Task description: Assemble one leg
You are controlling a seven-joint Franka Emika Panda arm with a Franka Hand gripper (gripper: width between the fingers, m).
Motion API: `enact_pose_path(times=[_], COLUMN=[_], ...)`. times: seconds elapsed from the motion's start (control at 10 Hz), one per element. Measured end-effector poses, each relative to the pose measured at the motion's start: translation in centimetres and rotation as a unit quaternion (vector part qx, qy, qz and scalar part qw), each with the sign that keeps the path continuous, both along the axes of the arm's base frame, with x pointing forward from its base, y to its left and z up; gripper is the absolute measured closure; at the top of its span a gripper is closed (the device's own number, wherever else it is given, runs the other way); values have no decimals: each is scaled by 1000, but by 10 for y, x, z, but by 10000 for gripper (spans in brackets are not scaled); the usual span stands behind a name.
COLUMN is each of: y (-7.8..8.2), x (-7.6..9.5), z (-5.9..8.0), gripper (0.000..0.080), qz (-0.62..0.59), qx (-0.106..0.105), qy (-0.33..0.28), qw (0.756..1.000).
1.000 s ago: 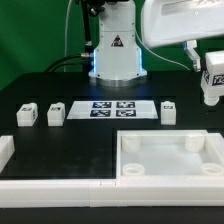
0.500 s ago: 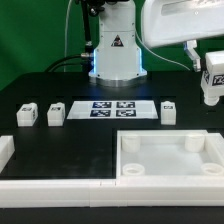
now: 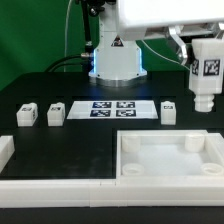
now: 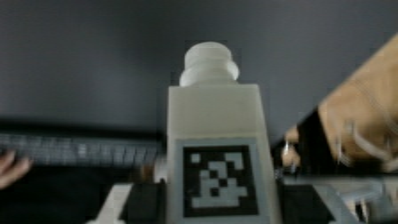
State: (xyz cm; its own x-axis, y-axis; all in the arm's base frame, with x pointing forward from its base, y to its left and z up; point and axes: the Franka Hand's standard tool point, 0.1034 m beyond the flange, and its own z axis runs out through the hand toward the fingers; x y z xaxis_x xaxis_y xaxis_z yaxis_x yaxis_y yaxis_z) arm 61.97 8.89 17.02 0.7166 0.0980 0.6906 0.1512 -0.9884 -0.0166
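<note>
Black tabletop under a green backdrop, robot base (image 3: 116,58) at the middle of the back edge. Only in the exterior view: marker board (image 3: 108,107) flat mid-table; first loose leg (image 3: 25,114) and second loose leg (image 3: 55,113) side by side toward the edge on the exterior view's left; third loose leg (image 3: 168,110) just beside the board's other end; white tray piece (image 3: 165,162) in the front corner on the exterior view's right; white rail (image 3: 60,186) along the front edge. In both views: round stud (image 4: 208,65) on the far end of the held leg (image 3: 204,94), plus its marker tag (image 4: 217,182), face-on and blurred in the wrist view. Warning triangle sticker (image 3: 116,42) on the base, print too small to read; otherwise only black-and-white square tags, no legible text. Gripper (image 3: 203,62) clamped on the held leg, fingers pressed to opposite sides. Held tilted, in the air near the edge on the exterior view's right, well clear of the tabletop, tag toward the exterior camera.
</note>
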Motion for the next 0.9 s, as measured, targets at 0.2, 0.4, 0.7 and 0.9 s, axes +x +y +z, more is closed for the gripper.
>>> enact_pose_path(times=[0.2,0.4,0.7,0.9], y=[1,4,16,23], x=[-1,-3,-11,-9], z=[-3,-8,-44,-65], gripper=[507,507,507,507], qz=[4,5,12,14], qx=[0,1,5,10], qy=[30,30,55,69], qw=[1000,1000,998,997])
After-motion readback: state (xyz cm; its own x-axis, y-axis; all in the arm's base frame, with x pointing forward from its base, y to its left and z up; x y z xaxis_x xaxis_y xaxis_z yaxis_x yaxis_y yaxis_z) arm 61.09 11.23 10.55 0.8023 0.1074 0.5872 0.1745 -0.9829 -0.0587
